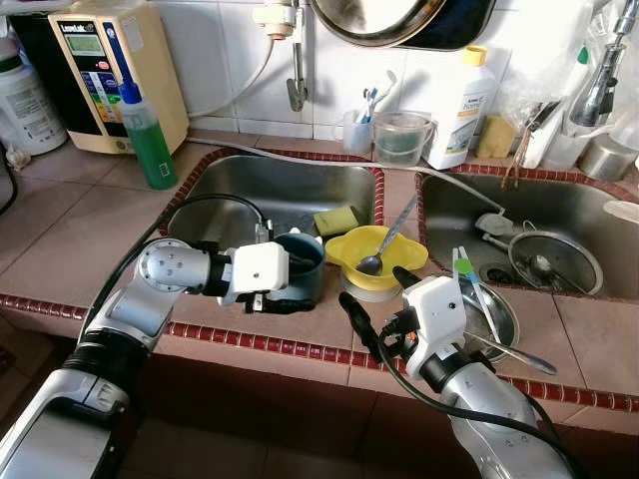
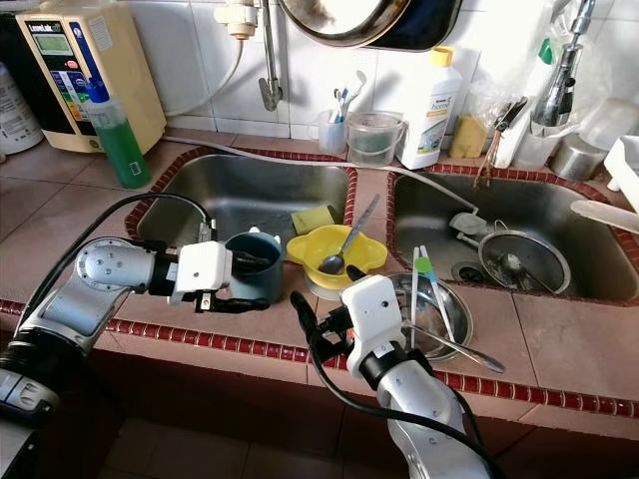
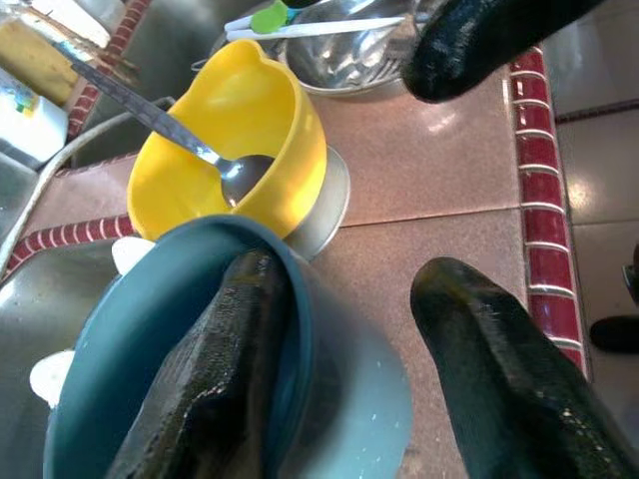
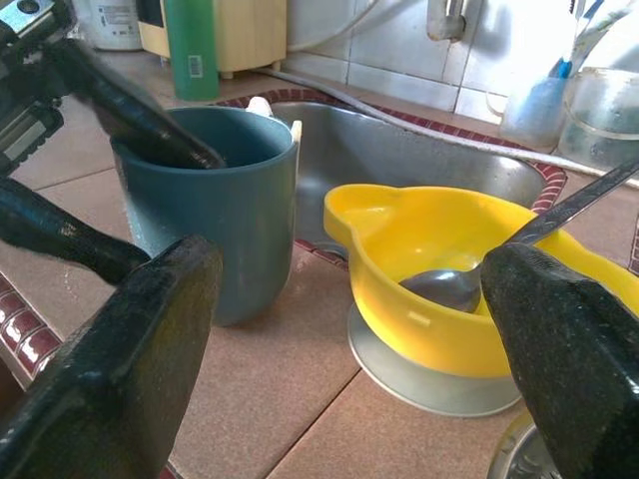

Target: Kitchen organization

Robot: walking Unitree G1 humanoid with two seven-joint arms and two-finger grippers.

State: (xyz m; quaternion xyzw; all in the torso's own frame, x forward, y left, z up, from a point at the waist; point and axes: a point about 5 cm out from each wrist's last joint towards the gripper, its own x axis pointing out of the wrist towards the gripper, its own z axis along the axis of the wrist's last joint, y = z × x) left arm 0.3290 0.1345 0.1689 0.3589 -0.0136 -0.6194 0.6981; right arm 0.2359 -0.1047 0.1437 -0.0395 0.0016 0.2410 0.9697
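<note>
Tiled in brownish pink with a red-brick edge, the kitchen counter [image 1: 60, 239] carries two steel sinks — the left sink [image 1: 270, 190] holds a yellow sponge [image 1: 336, 220], the right sink [image 1: 559, 215] a strainer. In front of the left sink stands a teal cup [image 1: 303, 267] just beside a yellow bowl [image 1: 376, 254] with a spoon [image 1: 384, 244] in it. The left gripper [image 1: 283, 284] straddles the cup's wall — one finger inside, one outside — while the right gripper [image 1: 377, 289] hovers with fingers spread wide, near the bowl.
</note>
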